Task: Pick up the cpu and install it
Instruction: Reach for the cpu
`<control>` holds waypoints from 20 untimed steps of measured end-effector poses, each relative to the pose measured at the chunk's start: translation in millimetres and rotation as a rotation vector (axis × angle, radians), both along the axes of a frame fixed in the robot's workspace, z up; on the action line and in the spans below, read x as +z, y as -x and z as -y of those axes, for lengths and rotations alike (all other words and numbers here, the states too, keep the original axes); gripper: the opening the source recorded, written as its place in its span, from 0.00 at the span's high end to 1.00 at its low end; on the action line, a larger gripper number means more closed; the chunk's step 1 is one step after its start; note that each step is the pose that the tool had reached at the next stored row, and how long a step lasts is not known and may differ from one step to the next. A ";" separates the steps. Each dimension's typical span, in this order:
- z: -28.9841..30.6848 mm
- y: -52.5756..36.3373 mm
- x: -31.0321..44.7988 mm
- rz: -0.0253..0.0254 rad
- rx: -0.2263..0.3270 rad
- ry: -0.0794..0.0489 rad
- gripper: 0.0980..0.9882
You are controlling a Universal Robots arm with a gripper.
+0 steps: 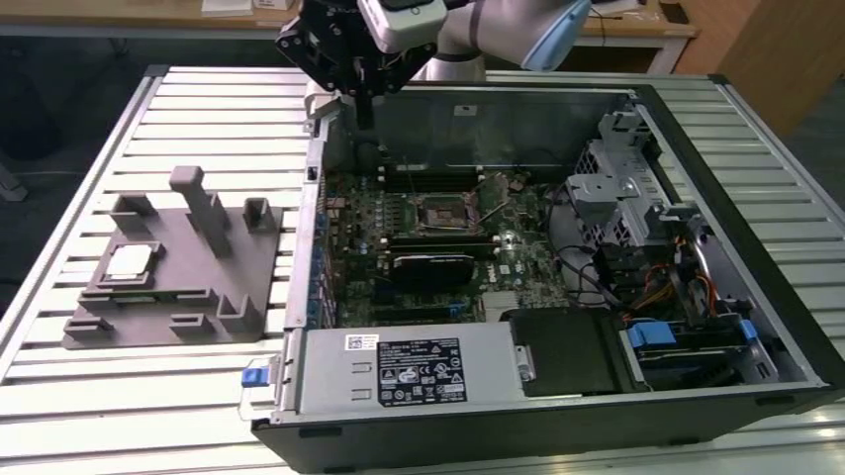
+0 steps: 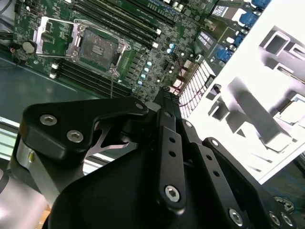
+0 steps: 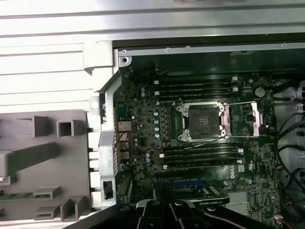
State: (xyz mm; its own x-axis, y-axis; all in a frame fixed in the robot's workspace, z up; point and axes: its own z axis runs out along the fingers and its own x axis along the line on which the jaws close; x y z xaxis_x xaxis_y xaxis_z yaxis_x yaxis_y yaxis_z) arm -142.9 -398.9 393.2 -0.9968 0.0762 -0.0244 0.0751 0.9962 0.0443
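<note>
Presently itemised: one moment of a cpu installation, pickup not yet made. Item: gripper (image 1: 359,111), black, hanging over the far wall of the open computer case (image 1: 528,117); fingers drawn together or very nearly so, nothing between them. Item: cpu (image 1: 129,261), pale silver square, lying flat in a shallow recess of the grey fixture (image 1: 198,297), toward 8 o'clock from the gripper in the exterior view and well apart from it. The recess appears meant to keep the chip level and in a repeatable spot for a grasp from above. Item: fixture, standing on the slatted metal desk (image 1: 79,396) just beside the case, at its 9 o'clock, likely so the carry to the board is short. Item: case, laid on its side with the panel off, so the motherboard (image 3: 143,138) faces upward and the arm can reach in from above. Item: cpu socket (image 3: 202,121), roughly 5 o'clock from the gripper in the exterior view, empty, its retaining frame (image 3: 251,119) swung open to one side, judged ready to receive the chip. Item: memory slots (image 3: 195,88) flanking the socket on two sides. Item: power supply (image 1: 410,366) at the case's 6 o'clock edge.
</note>
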 end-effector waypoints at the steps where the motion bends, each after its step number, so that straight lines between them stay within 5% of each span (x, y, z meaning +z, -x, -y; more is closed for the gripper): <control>1: 0.0 1.3 0.0 0.0000 0.000 0.000 0.99; 20: 0.0 25.0 -0.4 0.0000 0.000 0.000 0.99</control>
State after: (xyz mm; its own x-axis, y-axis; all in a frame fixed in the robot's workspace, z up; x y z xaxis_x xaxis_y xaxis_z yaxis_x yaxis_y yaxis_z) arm -167.9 -398.9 392.9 -0.9968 0.0763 -0.0244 0.0751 0.9962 0.0443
